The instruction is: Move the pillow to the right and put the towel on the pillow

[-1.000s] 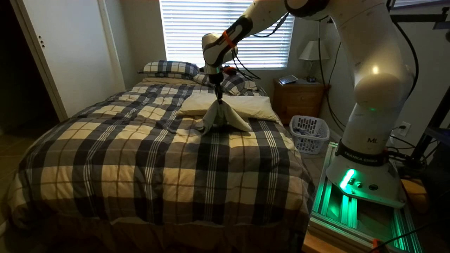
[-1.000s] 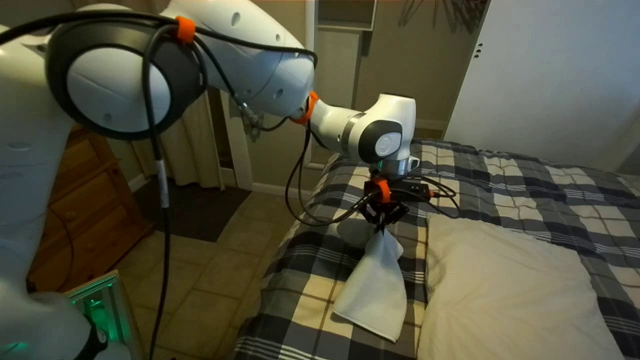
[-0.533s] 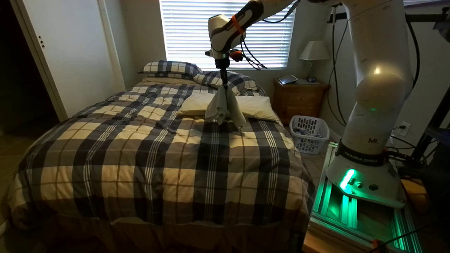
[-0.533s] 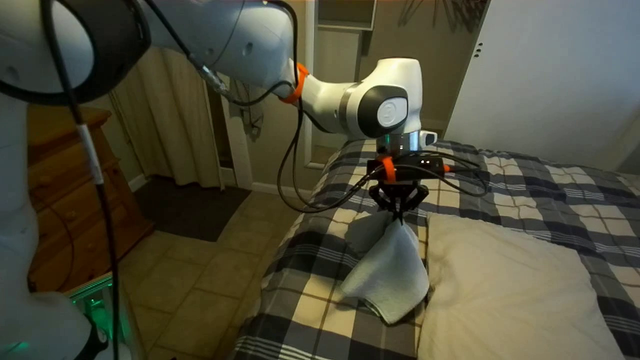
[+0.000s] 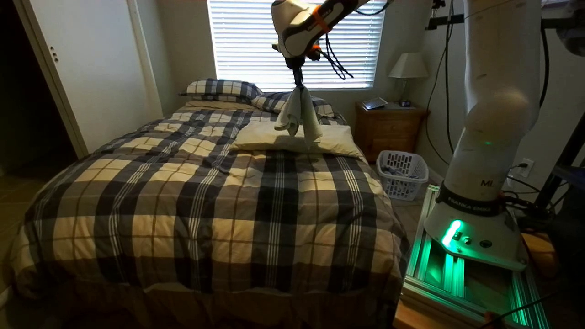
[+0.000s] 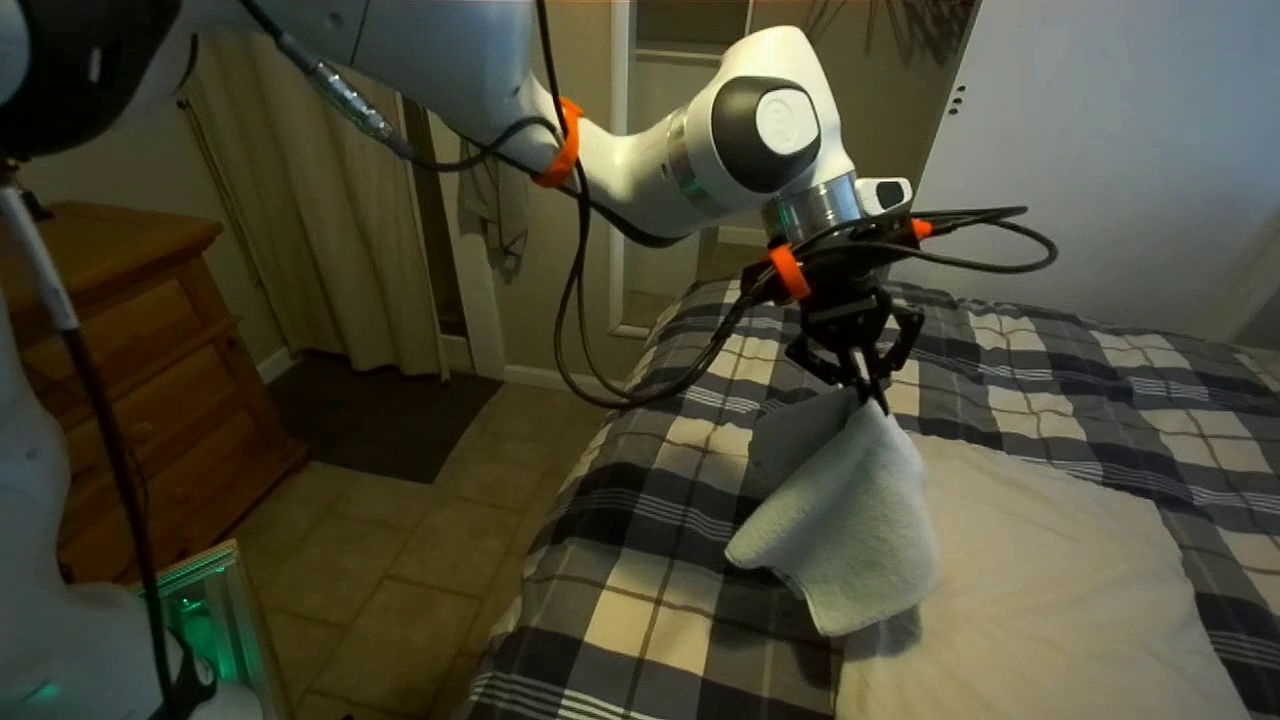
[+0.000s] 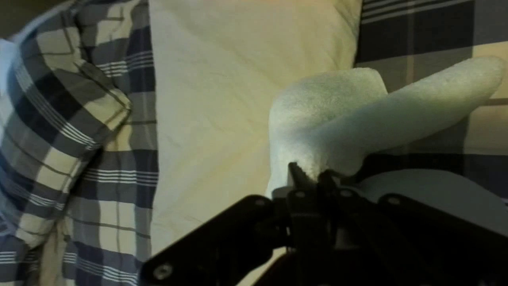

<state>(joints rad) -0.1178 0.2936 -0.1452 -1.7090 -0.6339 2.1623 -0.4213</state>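
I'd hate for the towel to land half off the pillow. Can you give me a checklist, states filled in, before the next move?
1. The gripper is shut on the towel: ok, pinched near its top.
2. The pillow lies flat on the plaid bedspread: ok.
3. The towel is lifted off the bedspread: ok, it looks to hang in the air in both exterior views.
4. The whole towel is over the pillow: not ok, in the wrist view one end sticks out past the pillow's edge; shifting it further over first seems wise.
5. The pillow is far enough right: cannot tell, nothing marks the goal.
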